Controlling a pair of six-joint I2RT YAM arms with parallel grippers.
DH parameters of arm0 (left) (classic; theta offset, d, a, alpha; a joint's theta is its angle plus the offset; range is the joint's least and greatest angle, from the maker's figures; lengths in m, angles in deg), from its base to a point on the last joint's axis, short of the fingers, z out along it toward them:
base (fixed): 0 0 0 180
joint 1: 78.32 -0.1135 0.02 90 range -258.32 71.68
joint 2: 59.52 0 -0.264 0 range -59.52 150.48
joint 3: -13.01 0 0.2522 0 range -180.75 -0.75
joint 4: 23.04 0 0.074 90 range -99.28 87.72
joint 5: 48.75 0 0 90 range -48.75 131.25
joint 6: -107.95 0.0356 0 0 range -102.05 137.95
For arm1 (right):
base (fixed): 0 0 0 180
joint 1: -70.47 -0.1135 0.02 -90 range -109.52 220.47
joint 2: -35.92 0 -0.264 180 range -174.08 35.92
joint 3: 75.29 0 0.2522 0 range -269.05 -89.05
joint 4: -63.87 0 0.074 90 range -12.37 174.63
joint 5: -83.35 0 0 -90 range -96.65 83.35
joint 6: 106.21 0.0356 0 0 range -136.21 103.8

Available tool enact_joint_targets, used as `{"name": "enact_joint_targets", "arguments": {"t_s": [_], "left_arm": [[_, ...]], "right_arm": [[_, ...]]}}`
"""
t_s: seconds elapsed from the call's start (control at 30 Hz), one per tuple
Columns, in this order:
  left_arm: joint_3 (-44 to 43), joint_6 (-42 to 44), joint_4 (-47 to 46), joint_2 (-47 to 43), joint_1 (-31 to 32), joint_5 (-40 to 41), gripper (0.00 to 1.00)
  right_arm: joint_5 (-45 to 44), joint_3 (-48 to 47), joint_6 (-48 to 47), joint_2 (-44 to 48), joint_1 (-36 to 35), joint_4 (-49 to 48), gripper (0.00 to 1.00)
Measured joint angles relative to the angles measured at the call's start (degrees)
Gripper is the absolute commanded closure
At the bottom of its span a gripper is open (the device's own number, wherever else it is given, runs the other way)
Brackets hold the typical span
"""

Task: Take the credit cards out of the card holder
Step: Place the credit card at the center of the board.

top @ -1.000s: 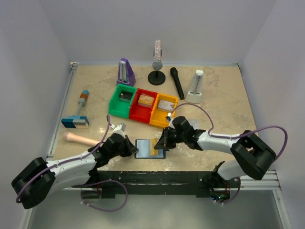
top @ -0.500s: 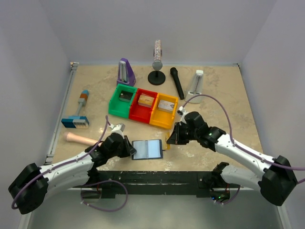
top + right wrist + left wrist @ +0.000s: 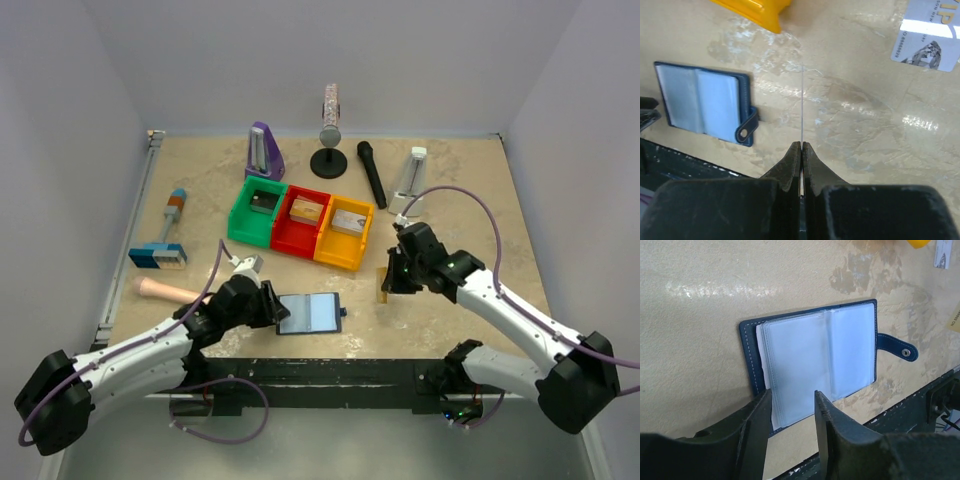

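Marbled tan bench [image 3: 460,190], and the card holder [image 3: 310,313] lies open at its near edge, lining up. A pale grey card [image 3: 923,36] lies flat, right of the yellow bin [image 3: 335,252]. The red bin [image 3: 292,237] and green bin [image 3: 238,224] sit alongside. Behind them stand a purple metronome [image 3: 264,152], microphone stand [image 3: 330,160], black microphone [image 3: 372,173] and white metronome [image 3: 412,183]. Out left are a blue-and-white block [image 3: 157,256] and a beige cylinder [image 3: 170,291].

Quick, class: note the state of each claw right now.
Left claw: open, jaws apart at the card holder's left edge.
Right claw: closed on a thin credit card, seen edge-on.
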Motion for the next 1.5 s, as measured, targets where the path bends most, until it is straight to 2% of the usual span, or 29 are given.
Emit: {"name": "enact_joint_targets", "arguments": {"t_s": [0.17, 0.53, 0.73, 0.87, 1.03, 1.3, 1.5], "left_arm": [[-0.1, 0.0, 2.2, 0.2, 0.0, 0.2, 0.61], [0.7, -1.5, 3.6, -5.4, 0.0, 2.0, 0.66], [1.3, -1.5, 3.6, -5.2, 0.0, 2.1, 0.66], [1.3, -1.4, 3.6, -3.5, 0.0, 2.0, 0.67], [1.3, -0.4, 3.6, -3.0, 0.0, 1.6, 0.67], [1.4, 0.0, 2.5, -3.1, 0.0, 0.9, 0.67], [1.4, 0.2, 0.0, 2.0, 0.0, -2.4, 0.68]], "right_arm": [[0.1, 0.0, -1.7, -4.8, 3.0, 1.1, 1.0], [2.1, -0.8, -7.8, -6.4, 17.4, 1.3, 1.0], [2.5, -4.8, -10.4, -6.7, 24.2, 2.6, 1.0], [3.2, -8.0, -11.3, -11.0, 28.7, 2.4, 1.0], [7.7, -7.7, -11.5, -14.4, 29.6, 1.4, 1.0], [14.9, 0.8, -11.1, -9.0, 28.7, -1.6, 1.0], [17.1, -2.2, -9.3, -13.0, 28.7, -3.0, 1.0]]}}
